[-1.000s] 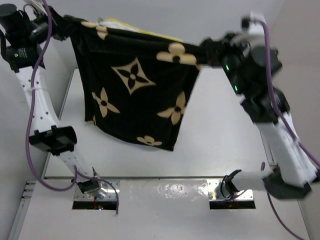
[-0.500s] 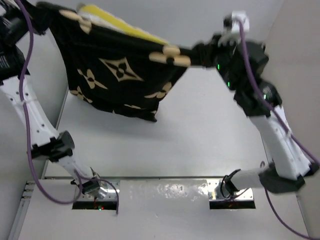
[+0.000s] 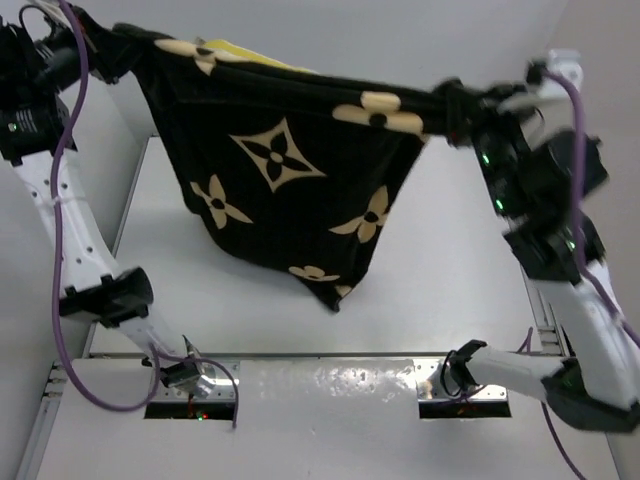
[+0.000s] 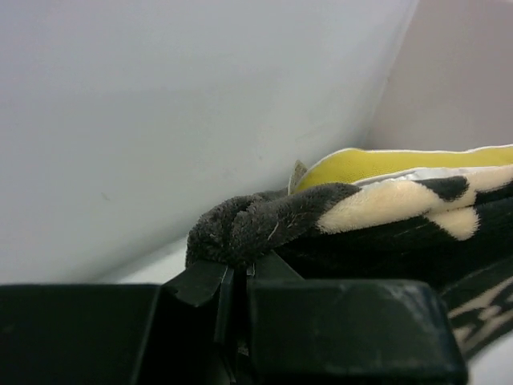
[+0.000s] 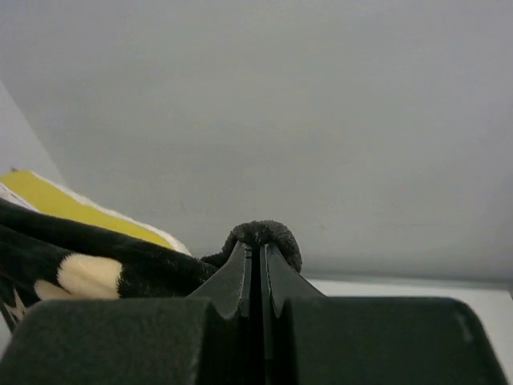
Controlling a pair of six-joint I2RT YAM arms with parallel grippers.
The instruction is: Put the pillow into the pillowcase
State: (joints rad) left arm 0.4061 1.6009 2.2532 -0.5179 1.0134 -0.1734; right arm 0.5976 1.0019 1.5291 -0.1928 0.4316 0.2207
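Purple cables (image 3: 58, 160) are hanging at both sides. We are seeing a white surface (image 3: 450, 270) between pale walls (image 3: 400, 30). The left end effector (image 4: 234, 269) and the right end effector (image 5: 258, 255) are each clamping a top corner of the pillowcase (image 3: 290, 190), which is hanging stretched above the surface's left and middle. The pillow (image 3: 255, 55) is showing yellow-green at its top.

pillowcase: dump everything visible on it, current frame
The pillowcase is black plush fabric printed with tan four-petal flowers and a diamond-star. It hangs in the air, stretched between both arms, sagging to a point below. The left tool is shut on one bunched top corner, the right tool on the other. The yellow-green edge of the pillow pokes out along its top, toward the left.
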